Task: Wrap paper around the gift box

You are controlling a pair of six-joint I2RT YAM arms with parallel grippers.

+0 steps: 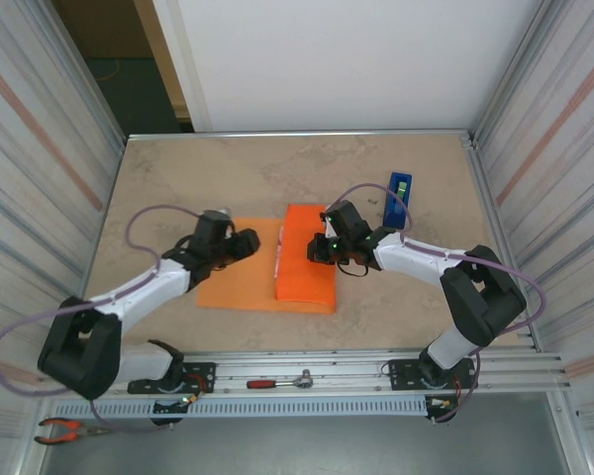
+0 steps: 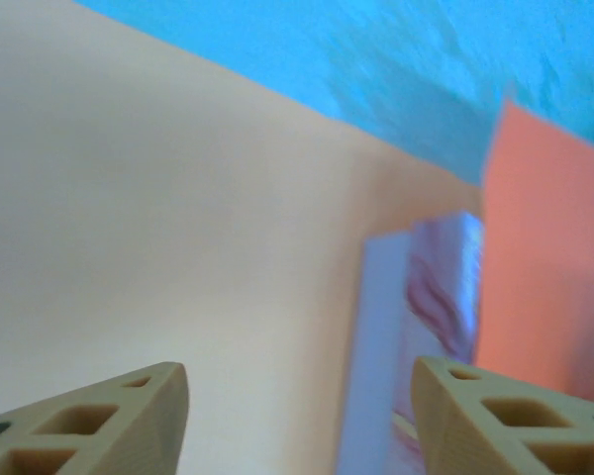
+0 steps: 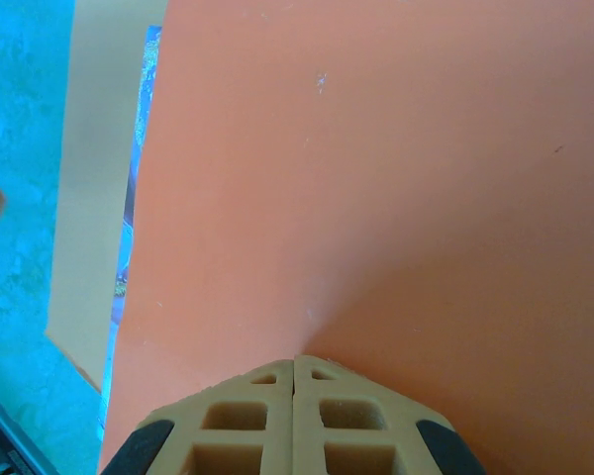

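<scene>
The orange paper (image 1: 238, 282) lies flat on the table, and its right part is folded over the gift box as a flap (image 1: 307, 262). A pink and white strip of the gift box (image 1: 278, 259) shows along the flap's left edge. My left gripper (image 1: 249, 242) hovers open over the flat part of the paper (image 2: 178, 218), just left of the box (image 2: 441, 287), with nothing between its fingers. My right gripper (image 1: 317, 249) is shut, and its joined tips (image 3: 295, 361) rest on top of the folded paper (image 3: 376, 148). The rest of the box is hidden under the flap.
A blue tape dispenser (image 1: 397, 198) stands on the table behind the right arm. On the rail at the near edge lies a red-handled tool (image 1: 280, 381), and pliers (image 1: 64, 428) lie off the near left corner. Metal walls close in both sides of the table (image 1: 277, 158).
</scene>
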